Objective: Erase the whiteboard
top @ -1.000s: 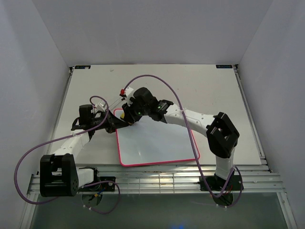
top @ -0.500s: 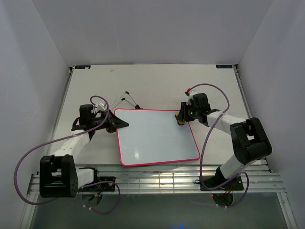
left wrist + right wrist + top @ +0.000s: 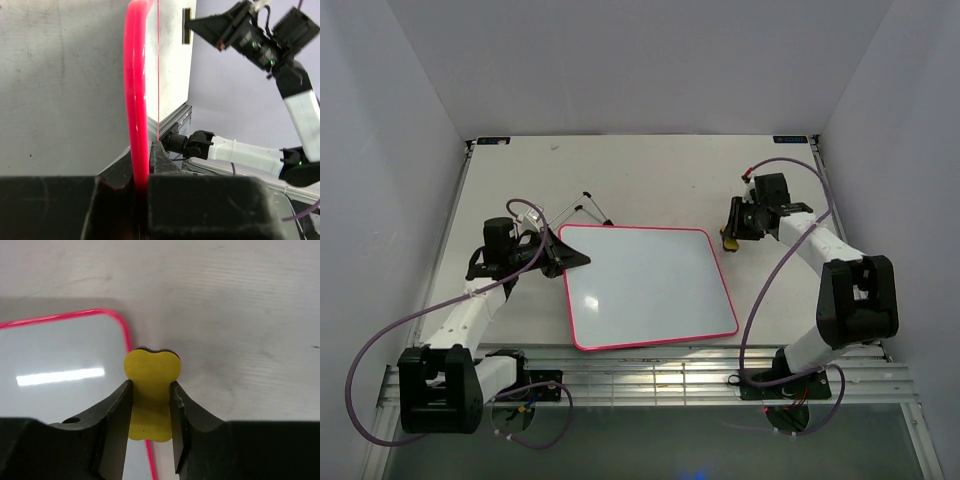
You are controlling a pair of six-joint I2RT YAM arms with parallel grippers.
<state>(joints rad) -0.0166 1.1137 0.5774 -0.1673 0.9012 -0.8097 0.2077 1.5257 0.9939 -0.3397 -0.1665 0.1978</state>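
Left gripper [image 3: 142,172] clamps the whiteboard [image 3: 645,285] by its pink-red frame edge; right gripper [image 3: 150,386] grasps the yellow eraser [image 3: 151,367], the board's rounded corner just beside it

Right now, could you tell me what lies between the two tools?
The whiteboard, in the top view: the left tool clamps its left edge; the right tool, holding the yellow eraser, sits by its far right corner.

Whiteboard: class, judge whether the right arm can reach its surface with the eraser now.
Probably yes. The right claw, shut on the eraser, sits just off the far right corner of the whiteboard with nothing between. The left claw grips the opposite edge, clear of that path.
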